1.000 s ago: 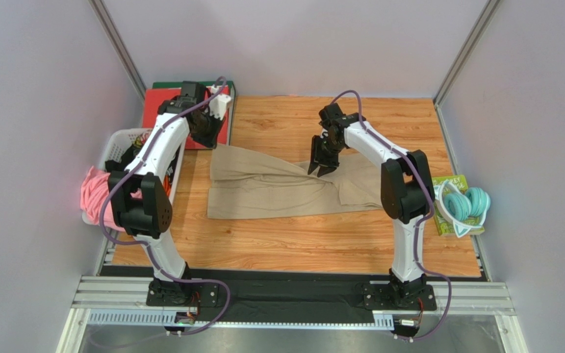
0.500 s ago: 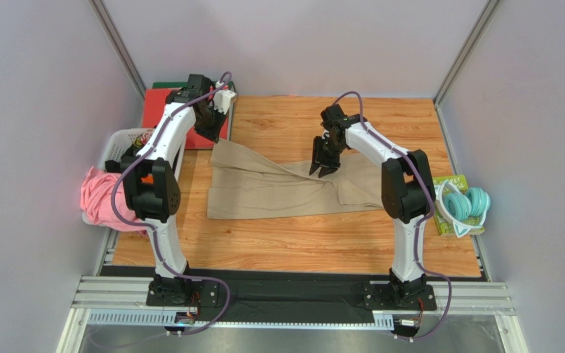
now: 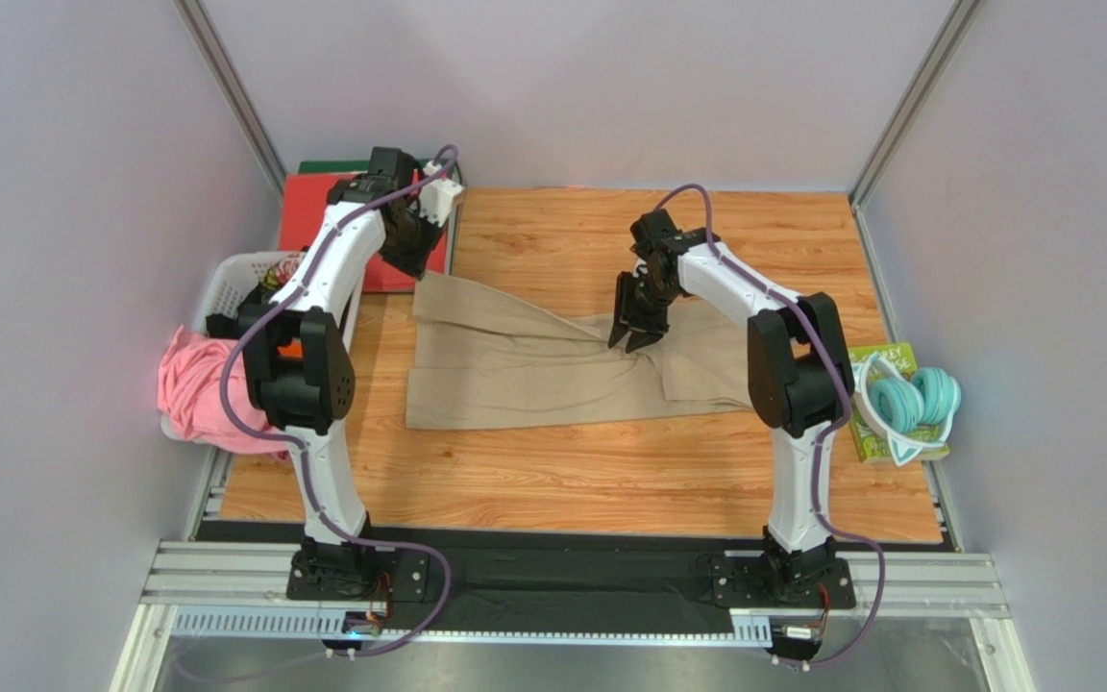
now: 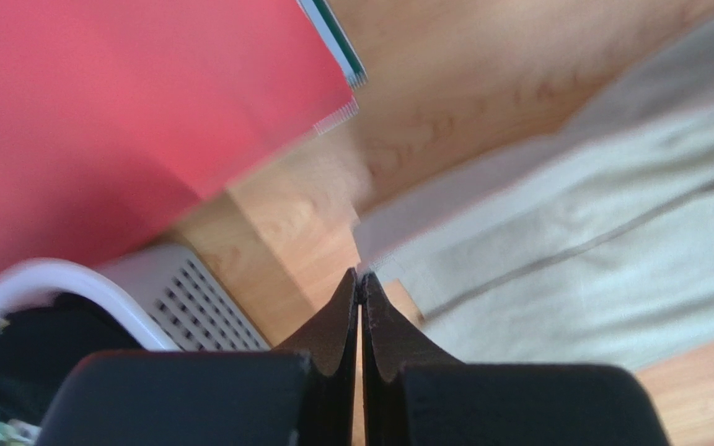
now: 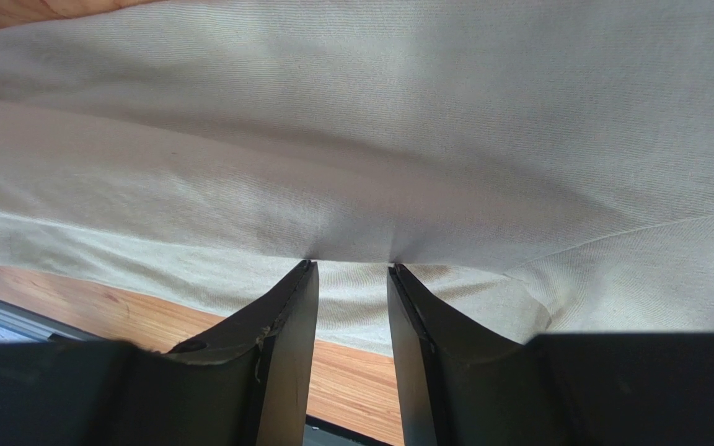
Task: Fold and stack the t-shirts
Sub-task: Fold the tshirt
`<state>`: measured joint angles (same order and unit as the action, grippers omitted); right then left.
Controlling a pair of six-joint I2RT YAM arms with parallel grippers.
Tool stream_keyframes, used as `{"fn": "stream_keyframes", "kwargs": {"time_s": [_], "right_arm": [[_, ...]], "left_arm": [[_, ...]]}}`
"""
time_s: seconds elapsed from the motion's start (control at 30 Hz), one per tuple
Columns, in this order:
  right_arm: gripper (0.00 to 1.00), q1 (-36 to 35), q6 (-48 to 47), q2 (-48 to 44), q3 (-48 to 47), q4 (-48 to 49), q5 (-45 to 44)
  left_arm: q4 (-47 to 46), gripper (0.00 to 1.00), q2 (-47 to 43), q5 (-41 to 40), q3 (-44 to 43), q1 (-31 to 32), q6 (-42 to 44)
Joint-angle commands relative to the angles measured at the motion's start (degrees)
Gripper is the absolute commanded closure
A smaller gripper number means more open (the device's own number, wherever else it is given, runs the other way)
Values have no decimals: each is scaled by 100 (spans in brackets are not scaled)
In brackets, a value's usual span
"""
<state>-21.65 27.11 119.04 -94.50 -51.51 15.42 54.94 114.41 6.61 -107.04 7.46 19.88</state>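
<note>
A tan-beige t-shirt [image 3: 545, 378] lies crumpled across the middle of the wooden table [image 3: 588, 476]. My left gripper [image 3: 419, 268] is at the shirt's far left corner. In the left wrist view the left gripper [image 4: 359, 275] is shut, its tips pinching the hemmed corner of the t-shirt [image 4: 593, 251]. My right gripper [image 3: 630, 338] stands on the shirt's middle, and a taut ridge runs from there to the left corner. In the right wrist view the right gripper [image 5: 351, 266] is partly open, its fingertips [image 5: 307, 269] pressed into a fold of the t-shirt [image 5: 407, 130], with nothing between the fingers.
A white basket [image 3: 232, 296] with a pink cloth [image 3: 191, 389] over its rim stands off the table's left edge. A red flat board [image 3: 308, 216] lies at the far left corner, close behind my left gripper. Teal headphones [image 3: 916, 398] rest past the right edge.
My left gripper has moved toward the far left corner with the shirt's corner, pulling that edge out. The right gripper has shifted slightly right on the cloth.
</note>
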Motion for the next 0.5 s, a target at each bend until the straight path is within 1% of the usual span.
{"fn": "stream_keyframes", "kwargs": {"time_s": [0.0, 0.03, 0.07, 0.13, 0.17, 0.27, 0.47], "right_arm": [[62, 55, -66, -189, 10, 132, 58], [62, 64, -66, -197, 10, 123, 66], [62, 82, -66, -206, 19, 132, 75], [62, 99, -75, -224, 37, 132, 66], [62, 108, -92, -224, 63, 132, 66], [62, 143, -101, -268, 98, 132, 58], [62, 170, -118, -329, 116, 79, 40]], "left_arm": [[-149, 100, -971, 68, 1140, -26, 271], [-176, 100, -1086, 51, 1351, -26, 306], [-202, 100, -1192, 59, 1762, -26, 358], [-299, 100, -1500, 60, 2133, -26, 376], [-326, 100, -1596, 77, 2457, -26, 394], [-413, 100, -1869, 121, 2907, -26, 376], [-449, 100, -1993, 174, 3189, -26, 271]]}}
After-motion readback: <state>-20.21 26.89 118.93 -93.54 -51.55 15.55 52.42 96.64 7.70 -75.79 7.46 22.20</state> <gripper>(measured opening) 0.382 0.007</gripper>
